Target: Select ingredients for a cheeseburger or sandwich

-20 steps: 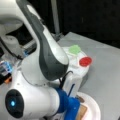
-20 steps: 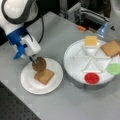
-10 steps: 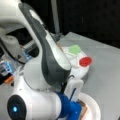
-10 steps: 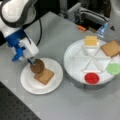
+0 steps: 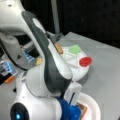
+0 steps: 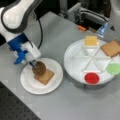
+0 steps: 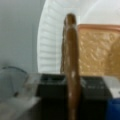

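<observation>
we see the gripper (image 6: 35,65) low over the plain white plate (image 6: 30,83) at a front view's left, its fingers closed on the dark brown patty (image 6: 39,68), a smooth round disc held on edge so that it stands upright. in the wrist view the patty (image 7: 71,65) shows as a thin glossy brown strip running up the middle of the frame, with the dark finger pads (image 7: 50,90) pressed against it from either side. just below the patty lies a toast slice (image 6: 45,76), a flat tan square with a grainy, crumbly-looking face and a darker crust edge; the patty's lower rim appears to touch or nearly touch its top, and we cannot tell which. the same toast (image 7: 97,52) fills the right of the wrist view, resting inside the plate's ribbed white rim (image 7: 50,37). at a front view's right, well apart from the plate, sits a round white tray (image 6: 75,67) split by low ridges into wedge compartments. a yellow cheese square (image 6: 91,40) lies in a far wedge, a second toast slice (image 6: 111,48) in the wedge beside it, a green leaf-shaped piece (image 6: 113,68) at the right edge and a shiny red disc (image 6: 91,78) in a near wedge. in a front view the arm's white and grey shell (image 5: 50,70) blocks most of the scene; behind it we make out the tray (image 5: 75,67) with the green piece (image 5: 75,49), the red disc (image 5: 85,61) and a tan toast edge (image 5: 58,48), and at the bottom a corner of toast (image 5: 83,109) on the plate (image 5: 93,110) beside the blue gripper mount (image 5: 70,111).
</observation>
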Robot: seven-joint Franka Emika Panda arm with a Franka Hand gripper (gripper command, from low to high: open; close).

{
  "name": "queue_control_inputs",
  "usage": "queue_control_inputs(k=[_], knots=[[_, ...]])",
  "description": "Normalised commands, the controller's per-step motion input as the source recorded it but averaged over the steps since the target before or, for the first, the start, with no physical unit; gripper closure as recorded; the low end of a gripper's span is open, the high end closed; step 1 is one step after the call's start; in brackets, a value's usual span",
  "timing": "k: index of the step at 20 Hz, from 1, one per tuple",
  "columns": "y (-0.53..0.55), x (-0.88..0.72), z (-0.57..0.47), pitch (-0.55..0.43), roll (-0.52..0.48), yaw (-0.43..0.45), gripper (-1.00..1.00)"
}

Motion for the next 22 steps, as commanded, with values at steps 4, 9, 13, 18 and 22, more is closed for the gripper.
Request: queue_control_inputs(k=[4,9,13,18,22], knots=[[-0.11,0.03,-0.20,-0.065,0.126,0.143,1.00],[-0.05,0.02,-0.26,-0.109,0.120,0.093,1.00],[-0.04,0.03,-0.15,-0.121,0.128,0.044,1.00],[-0.02,0.03,-0.05,-0.125,0.144,0.018,1.00],[-0.01,0.00,-0.02,-0.126,0.153,0.011,1.00]])
